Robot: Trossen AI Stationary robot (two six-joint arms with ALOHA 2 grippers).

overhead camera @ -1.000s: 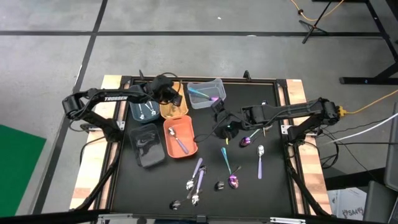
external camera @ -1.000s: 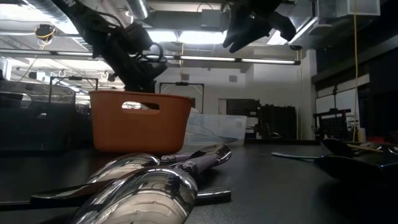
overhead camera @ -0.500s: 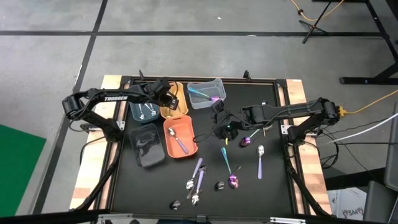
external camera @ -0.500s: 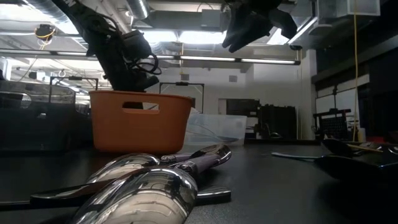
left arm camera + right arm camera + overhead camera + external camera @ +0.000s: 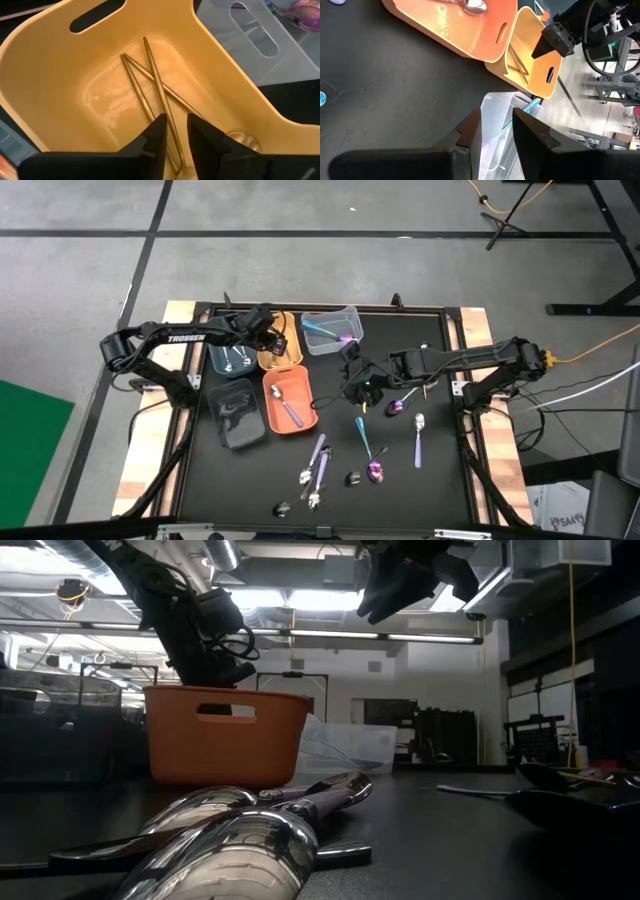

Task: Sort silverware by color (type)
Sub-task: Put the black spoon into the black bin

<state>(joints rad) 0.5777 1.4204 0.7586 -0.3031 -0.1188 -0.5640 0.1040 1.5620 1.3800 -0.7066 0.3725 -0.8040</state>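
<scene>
My left gripper (image 5: 176, 135) hangs open over the yellow bin (image 5: 275, 358), fingers pointing down into it and touching nothing. Gold pieces (image 5: 150, 80) lie crossed on that bin's floor, a round gold bowl end (image 5: 243, 140) beside them. My right gripper (image 5: 496, 125) hovers open and holds nothing above the mat's middle (image 5: 353, 378), near the clear bin (image 5: 330, 330), which holds teal and purple pieces. Loose silverware lies flat on the mat: a teal piece (image 5: 362, 435), a purple spoon (image 5: 375, 471), a silver spoon (image 5: 419, 436), and a cluster (image 5: 315, 467).
An orange bin (image 5: 290, 402) holds a spoon, a blue-grey bin (image 5: 232, 358) holds silver pieces, and a black bin (image 5: 236, 414) sits near the mat's left. In the low view a large silver spoon (image 5: 230, 840) lies close to the camera. Bare mat lies at the far right.
My left gripper has shifted slightly toward the table's left above the yellow bin, then held still. The right arm and the silverware have kept their places.
</scene>
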